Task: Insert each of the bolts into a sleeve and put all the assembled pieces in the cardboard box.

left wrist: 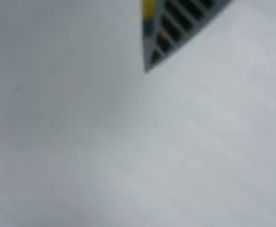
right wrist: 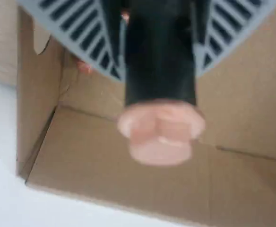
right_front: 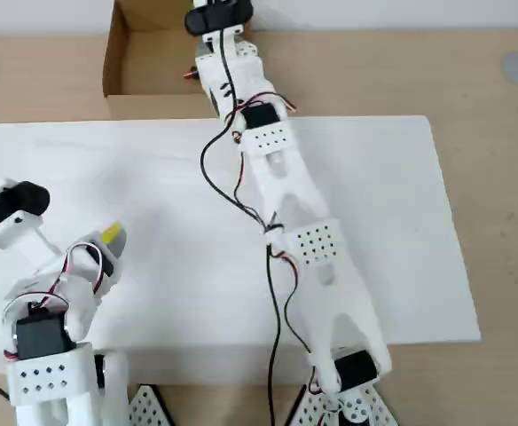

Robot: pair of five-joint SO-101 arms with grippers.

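Nearest the arm bases, the left gripper (right_front: 106, 244) sits low over the near left corner of the white board (right_front: 153, 177), its arm folded back on itself. Whether it is wide or narrow I cannot tell; the left wrist view shows nothing in it. The board (left wrist: 128, 151) beneath it is bare, and no loose bolts or sleeves lie on the part of it that can be seen.

Farther out, the right arm stretches the whole way across the board to the far edge, where the cardboard box (right_front: 113, 62) stands on the wooden table (right_front: 490, 160). The right gripper (right wrist: 159, 38) is clamped on a black sleeve (right wrist: 159, 71), with the pinkish head of a bolt (right wrist: 160, 132) protruding from its lower end. The assembled piece hangs above the box's floor (right wrist: 105, 175), apart from it.

By my judgement the task is late: this bolt is already seated in its sleeve and has been carried over the box, so letting it go remains. An orange-pink bolt head shows inside the box, but part of it is hidden, so I cannot say how many other pieces are already inside.
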